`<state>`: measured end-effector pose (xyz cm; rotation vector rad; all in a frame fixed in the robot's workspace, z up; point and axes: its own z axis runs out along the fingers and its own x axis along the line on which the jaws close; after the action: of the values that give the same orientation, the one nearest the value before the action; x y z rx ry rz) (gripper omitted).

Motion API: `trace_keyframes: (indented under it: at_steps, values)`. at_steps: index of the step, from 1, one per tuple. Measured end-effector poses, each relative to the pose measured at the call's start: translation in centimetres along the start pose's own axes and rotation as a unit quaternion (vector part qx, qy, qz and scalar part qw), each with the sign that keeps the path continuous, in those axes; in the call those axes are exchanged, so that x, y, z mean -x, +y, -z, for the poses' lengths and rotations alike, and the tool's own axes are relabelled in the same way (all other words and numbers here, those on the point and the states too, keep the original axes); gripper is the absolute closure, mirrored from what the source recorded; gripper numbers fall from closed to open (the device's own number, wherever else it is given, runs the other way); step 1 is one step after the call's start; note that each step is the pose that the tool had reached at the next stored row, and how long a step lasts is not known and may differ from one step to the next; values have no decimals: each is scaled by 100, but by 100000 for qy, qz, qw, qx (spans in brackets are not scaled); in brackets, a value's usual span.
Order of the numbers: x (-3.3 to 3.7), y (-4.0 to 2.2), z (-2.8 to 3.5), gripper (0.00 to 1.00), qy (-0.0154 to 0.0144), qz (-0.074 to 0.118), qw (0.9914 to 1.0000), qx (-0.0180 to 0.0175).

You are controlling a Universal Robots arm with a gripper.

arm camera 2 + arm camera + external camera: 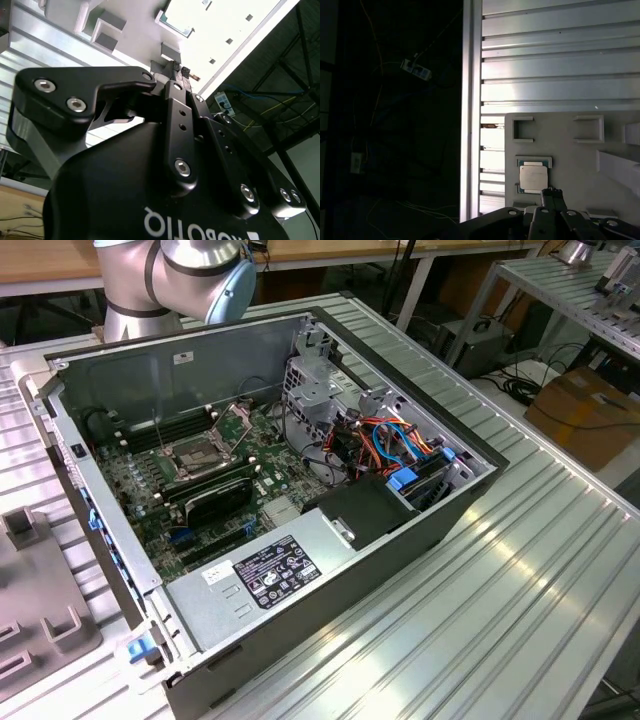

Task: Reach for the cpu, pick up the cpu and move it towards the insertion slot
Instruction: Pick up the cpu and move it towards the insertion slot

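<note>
The cpu [533, 177], a small pale silver square, lies flat in a recess of a grey fixture plate [560, 145] in the first wrist view. My gripper [551, 192] hangs just beside it, above the plate and not touching the chip. In the second wrist view the gripper [181, 69] has its two ribbed pads close together with nothing between them, so it is shut. The insertion slot [200, 456], a square socket with a shiny frame, sits on the motherboard inside the open case [400, 530] in the exterior view, its steel bracket [240, 418] raised.
The grey fixture plate [40, 620] with raised blocks lies on the ribbed metal table [520, 570] at the exterior view's left of the case. A power supply [270, 575], a drive cage with orange and blue cables [400, 445] and a black card [215, 502] crowd the case.
</note>
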<state>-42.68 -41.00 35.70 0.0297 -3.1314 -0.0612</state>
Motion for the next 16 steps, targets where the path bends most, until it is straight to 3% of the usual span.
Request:
trace_keyframes:
  at_steps: [10, 11, 12, 13, 14, 16]
  values:
    - [-4, 0, 0, 89, 1, 1, 100000, 0]
    - [-4, 0, 0, 83, 4, 3, 100000, -1]
    - [-6, 0, 0, 64, 1, 0, 100000, 1]
    - [-22, 4, -6, 52, 9, 139, 100000, -1]
    - [-57, 1, -66, 45, 147, 3615, 99935, -35]
    - [-119, -3, -133, 45, 166, 4042, 99918, -35]
